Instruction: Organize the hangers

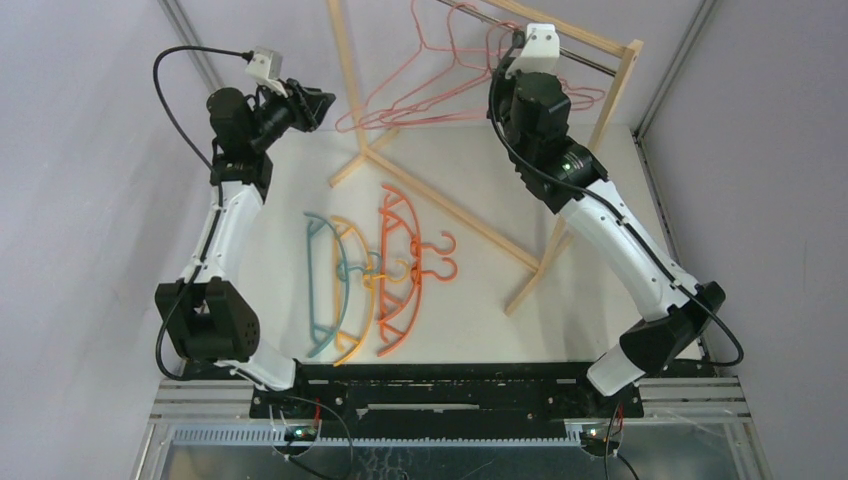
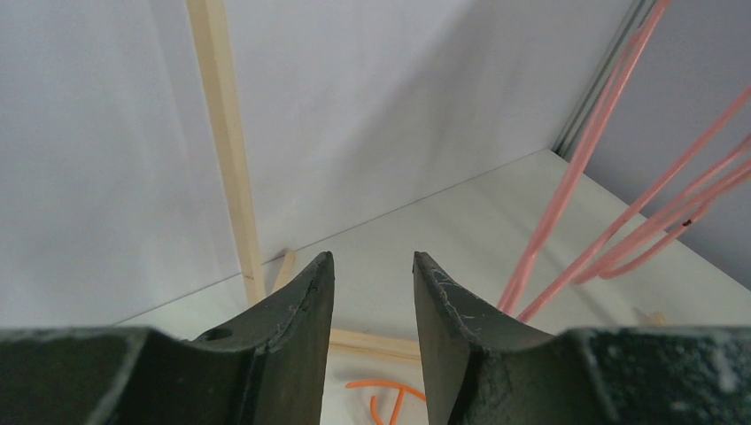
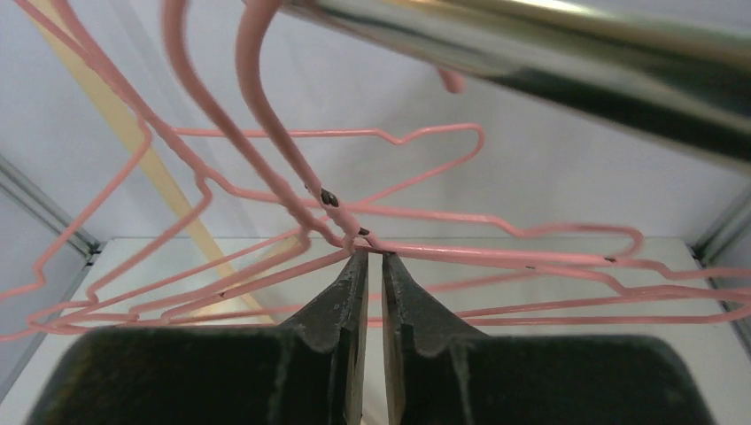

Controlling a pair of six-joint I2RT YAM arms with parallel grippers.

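Up at the rod (image 3: 567, 62), right hand (image 3: 370, 258) pinches a pink wire hanger (image 3: 425, 252) at its neck, hook over rod. Left hand (image 2: 372, 266) idle, fingers apart. 4 plastic hangers (image 1: 385, 275) wait on tabletop (image 1: 480, 300). Next, likely: release, fetch one.

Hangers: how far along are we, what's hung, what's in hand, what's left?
Done: the pink wire hangers hang on the rack's metal rod. In hand: the right gripper is nearly closed right at a pink hanger's neck; actual grip unclear. The left gripper is open, empty. Left: the teal hanger, yellow hanger and orange hangers lie on the table.
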